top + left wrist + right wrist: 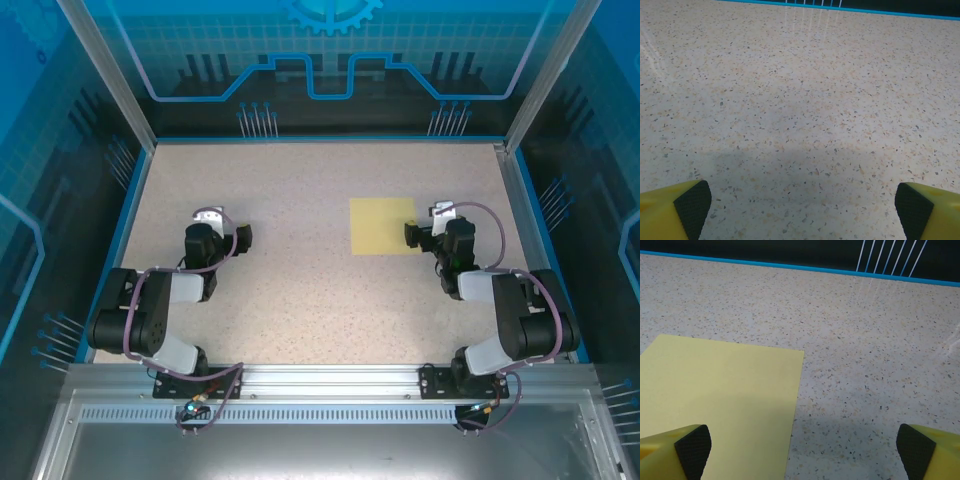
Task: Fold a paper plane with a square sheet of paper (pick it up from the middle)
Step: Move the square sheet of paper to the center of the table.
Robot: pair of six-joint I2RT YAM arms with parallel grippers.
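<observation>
Speckled beige stone-look bench (320, 180) with a blue rim. A flat pale-yellow square sheet of thin paper (383, 226) lies unfolded, right of centre in the top view.

Right hand (411, 235) is low at the sheet's right edge, jaws spread wide, gripping nothing. In its wrist view the sheet covers the lower left of the frame. The black pad (692, 445) on the left yellow finger is over the paper, and the other pad is over bare bench.

Left hand (243, 237) is left of centre, well apart from the sheet. Its jaws are equally wide, with speckled bench between the pads.
</observation>
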